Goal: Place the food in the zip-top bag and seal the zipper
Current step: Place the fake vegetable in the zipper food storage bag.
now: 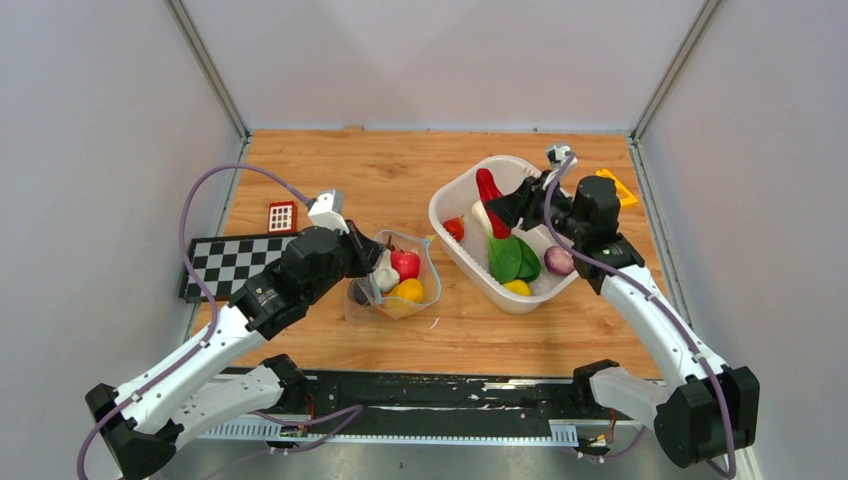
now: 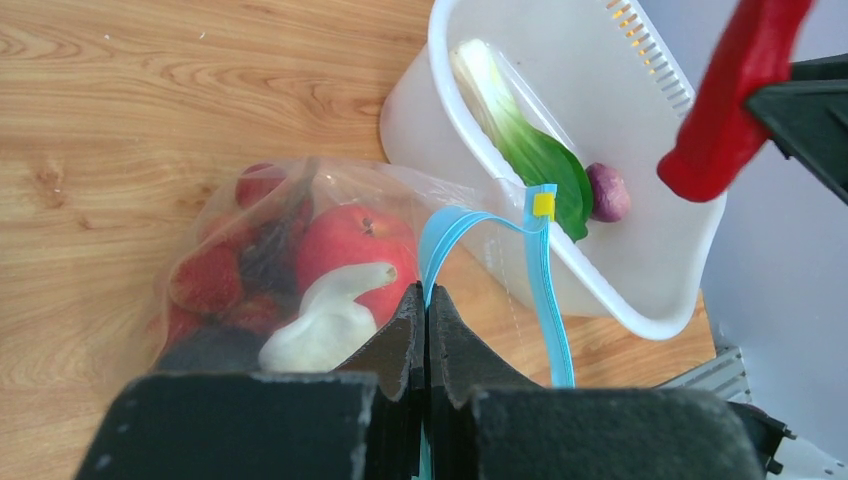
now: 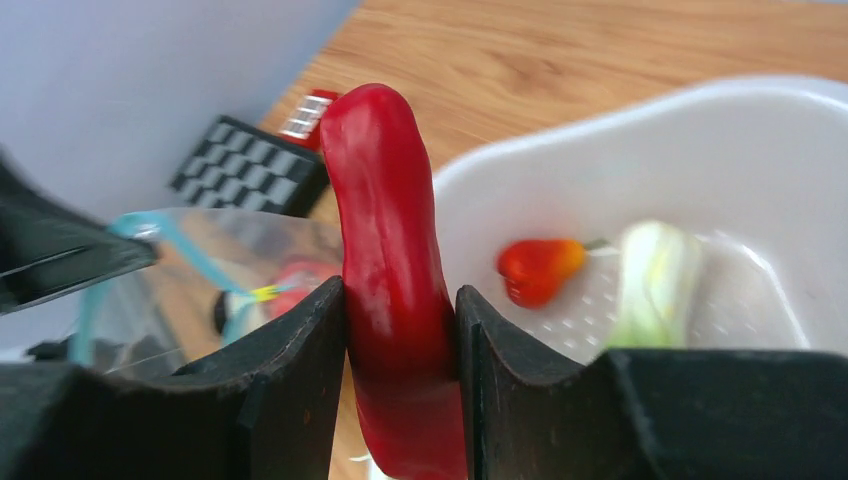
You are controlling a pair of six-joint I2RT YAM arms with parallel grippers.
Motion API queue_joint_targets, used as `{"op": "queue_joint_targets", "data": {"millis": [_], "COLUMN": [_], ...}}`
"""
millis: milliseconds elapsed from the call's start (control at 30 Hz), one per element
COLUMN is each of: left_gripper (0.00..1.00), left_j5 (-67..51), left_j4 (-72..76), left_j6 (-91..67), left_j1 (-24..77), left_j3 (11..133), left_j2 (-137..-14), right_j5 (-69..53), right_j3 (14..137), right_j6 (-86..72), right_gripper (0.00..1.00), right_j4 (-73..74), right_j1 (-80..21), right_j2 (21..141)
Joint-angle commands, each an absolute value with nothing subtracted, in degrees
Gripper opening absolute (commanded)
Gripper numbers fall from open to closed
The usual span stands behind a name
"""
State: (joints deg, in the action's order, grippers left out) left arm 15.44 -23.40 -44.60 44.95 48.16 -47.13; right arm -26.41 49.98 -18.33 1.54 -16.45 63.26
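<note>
**Mia:** Where is the clear bag [image 1: 428,262]?

**Ben:** It sits on the wooden worktop [image 1: 330,170], just left of the white basket [image 1: 462,182]. Its mouth is open.

**Mia:** What is inside it?

**Ben:** A red apple [image 2: 345,240], a yellow lemon [image 1: 408,291], a white piece [image 2: 325,325] and some dark red bits.

**Mia:** What does the left tool [image 2: 427,310] do?

**Ben:** It is clenched tight on the blue zipper strip [image 2: 547,295] at the edge of the bag. The strip loops up and has a little yellow slider [image 2: 543,204] on it.

**Mia:** And the right tool [image 3: 400,300]?

**Ben:** It squeezes a long red pepper [image 3: 385,200] between its two fingers. It holds the pepper up over the basket.

**Mia:** What lies in the basket?

**Ben:** A green leafy piece [image 2: 530,150], a purple piece [image 2: 608,192] right beside it, a small red-orange piece [image 3: 535,270] and a yellow piece [image 1: 517,287].
</note>
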Motion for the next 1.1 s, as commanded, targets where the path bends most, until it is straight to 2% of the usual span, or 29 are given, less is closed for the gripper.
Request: {"op": "queue_joint_targets", "data": {"millis": [0,433,633,900,1067], "left_gripper": [0.01,0.01,0.01,0.01,0.01], "left_j5": [15.2,14.81,14.92,15.18,15.79], "left_j4": [-20.97,-20.56,-20.46,-20.17,-20.78], "left_j6": [-44.96,-45.21,-45.28,-45.32,-45.18], "left_j1": [44.92,44.93,44.93,44.92,44.91], "left_j3": [49.04,49.05,49.04,49.13,49.22], "left_j2": [-47.02,-47.23,-47.11,-47.15,-46.52], "right_j5": [-41.91,-44.38,-45.44,-44.92,-46.43], "right_j3": [47.72,50.11,50.94,52.81,54.44], "right_j6": [-25.5,-22.42,-21.84,-17.57,-9.02], "right_gripper": [0.28,0.27,0.27,0.28,0.28], "right_j4": [-13.55,-21.36,-23.66,-19.51,-7.15], "right_j1": [-18.08,-35.7,-39.39,-42.0,-42.45], "right_j2": [60.6,66.25,70.06,75.02,76.97]}}
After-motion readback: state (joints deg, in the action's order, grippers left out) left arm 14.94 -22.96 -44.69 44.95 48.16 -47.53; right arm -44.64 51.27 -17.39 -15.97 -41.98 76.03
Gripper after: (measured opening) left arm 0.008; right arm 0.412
